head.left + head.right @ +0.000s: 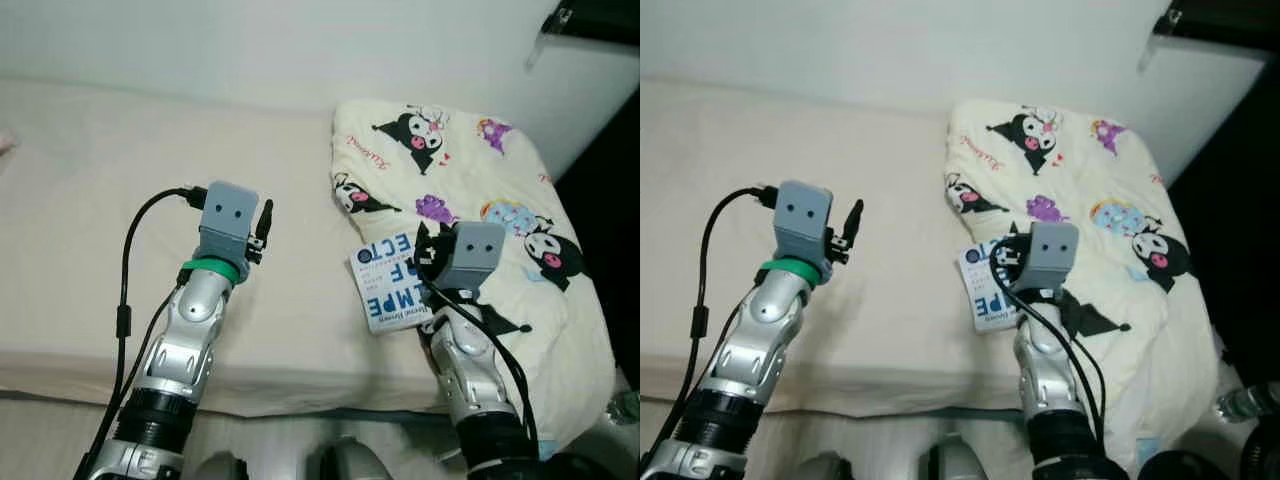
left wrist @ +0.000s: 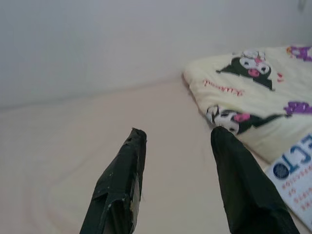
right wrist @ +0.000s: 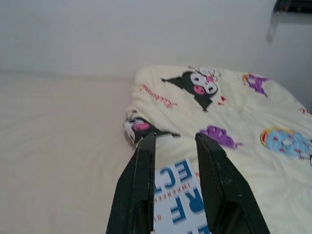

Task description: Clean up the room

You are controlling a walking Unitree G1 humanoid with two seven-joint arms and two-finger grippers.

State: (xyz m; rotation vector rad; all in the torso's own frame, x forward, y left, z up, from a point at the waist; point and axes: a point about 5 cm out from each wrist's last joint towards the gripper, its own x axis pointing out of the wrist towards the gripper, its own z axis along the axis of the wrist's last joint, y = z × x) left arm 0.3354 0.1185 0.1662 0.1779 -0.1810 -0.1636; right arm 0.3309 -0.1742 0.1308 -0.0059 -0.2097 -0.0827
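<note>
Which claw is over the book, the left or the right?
The right claw: its open fingers straddle the white book with blue letters on the blanket. The left claw is over the bare bed.

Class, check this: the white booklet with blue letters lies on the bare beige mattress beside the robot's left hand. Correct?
Not quite. The left eye view shows the booklet lying on the edge of the cartoon-print blanket, by the right hand, not the left hand.
</note>
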